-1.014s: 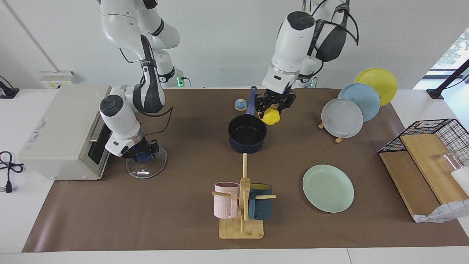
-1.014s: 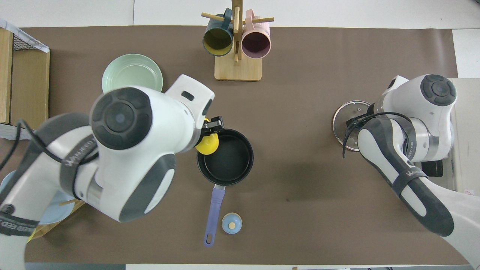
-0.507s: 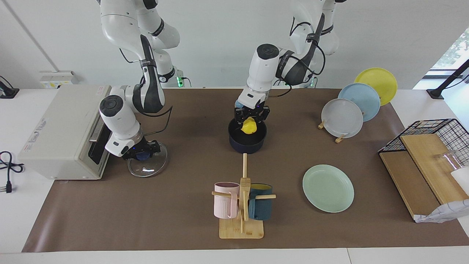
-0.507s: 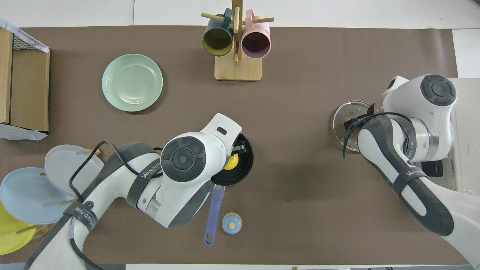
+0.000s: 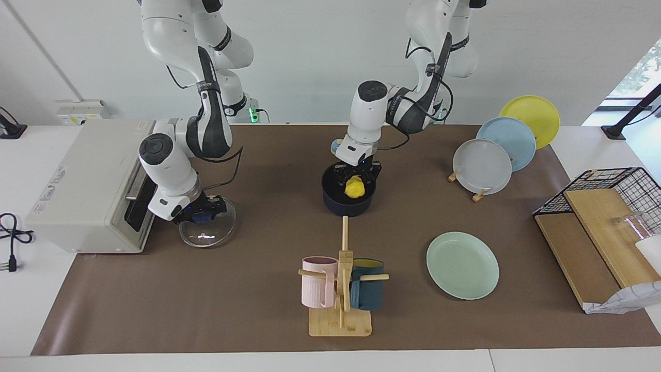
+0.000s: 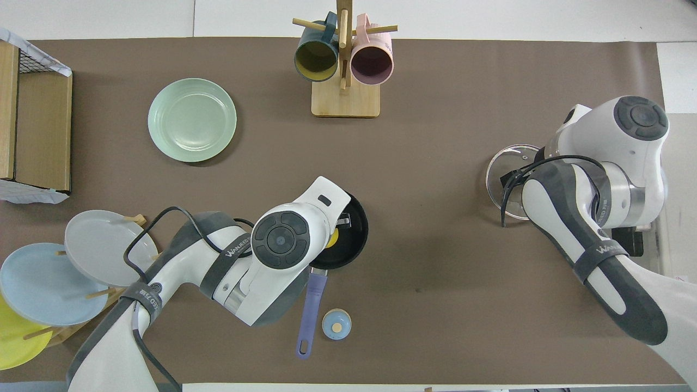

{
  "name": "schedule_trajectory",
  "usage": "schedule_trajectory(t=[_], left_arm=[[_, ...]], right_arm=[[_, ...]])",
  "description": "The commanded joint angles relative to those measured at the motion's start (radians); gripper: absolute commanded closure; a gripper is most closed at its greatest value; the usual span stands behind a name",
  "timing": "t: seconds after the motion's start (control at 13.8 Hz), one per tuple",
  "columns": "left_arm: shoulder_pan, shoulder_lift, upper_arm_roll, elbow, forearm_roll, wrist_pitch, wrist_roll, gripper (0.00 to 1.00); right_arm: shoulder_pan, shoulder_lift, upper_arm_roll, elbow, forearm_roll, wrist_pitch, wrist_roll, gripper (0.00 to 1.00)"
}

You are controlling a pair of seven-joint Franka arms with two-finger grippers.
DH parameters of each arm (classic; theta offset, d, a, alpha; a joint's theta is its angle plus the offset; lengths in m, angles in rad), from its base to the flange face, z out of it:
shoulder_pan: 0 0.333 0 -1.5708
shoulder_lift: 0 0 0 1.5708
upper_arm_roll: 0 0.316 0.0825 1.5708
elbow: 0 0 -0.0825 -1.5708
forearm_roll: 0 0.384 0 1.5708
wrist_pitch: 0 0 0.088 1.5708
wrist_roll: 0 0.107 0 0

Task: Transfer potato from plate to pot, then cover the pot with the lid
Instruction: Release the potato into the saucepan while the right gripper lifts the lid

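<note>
My left gripper (image 5: 355,182) is down inside the dark navy pot (image 5: 330,204) and shut on the yellow potato (image 5: 354,187). In the overhead view only a sliver of the potato (image 6: 332,238) shows in the pot (image 6: 353,231), under the left wrist. The pot's blue handle (image 6: 308,311) points toward the robots. The mint-green plate (image 5: 462,265) is empty, toward the left arm's end. My right gripper (image 5: 199,214) is closing on the blue knob of the glass lid (image 5: 209,235) next to the toaster oven. The overhead view shows the lid's (image 6: 503,171) rim beside the right arm.
A toaster oven (image 5: 85,186) stands at the right arm's end. A mug rack (image 5: 342,289) with a pink and a teal mug is farther from the robots than the pot. A small blue bell knob (image 6: 336,324) lies beside the pot handle. Upright plates (image 5: 483,166) and a wire basket (image 5: 609,206) are toward the left arm's end.
My left gripper swung over the pot and lowered the potato into it. My right gripper is closing on the lid's knob.
</note>
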Motion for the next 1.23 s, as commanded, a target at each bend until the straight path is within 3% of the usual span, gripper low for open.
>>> schedule_trajectory(t=[0.0,0.22,0.58,0.65,0.72,0.94,1.16], left_arm=[[-0.041,0.018,0.019,-0.02,0.03,0.042,-0.003,1.0],[-0.044,0.027,0.019,-0.02,0.034,0.05,-0.002,1.0],[-0.061,0.022,0.019,-0.035,0.051,0.039,0.003,1.0],[-0.064,0.022,0.019,-0.035,0.051,0.038,0.005,0.75],[-0.064,0.022,0.019,-0.033,0.053,0.036,0.012,0.02],[-0.052,0.006,0.02,-0.021,0.053,0.019,0.029,0.0],[0.018,-0.068,0.023,0.043,0.051,-0.132,0.112,0.0]], right_arm=[[-0.002,-0.047,0.018,0.157,0.011,-0.226,-0.006,0.79],[-0.002,-0.053,0.047,0.285,0.013,-0.385,0.029,0.98],[-0.002,-0.07,0.151,0.296,0.011,-0.438,0.181,1.0],[-0.002,-0.07,0.163,0.296,0.01,-0.438,0.236,1.0],[0.0,-0.07,0.17,0.294,0.01,-0.435,0.261,1.0],[0.0,-0.07,0.235,0.291,0.007,-0.418,0.376,1.0],[0.0,-0.07,0.28,0.291,0.001,-0.395,0.439,1.0]])
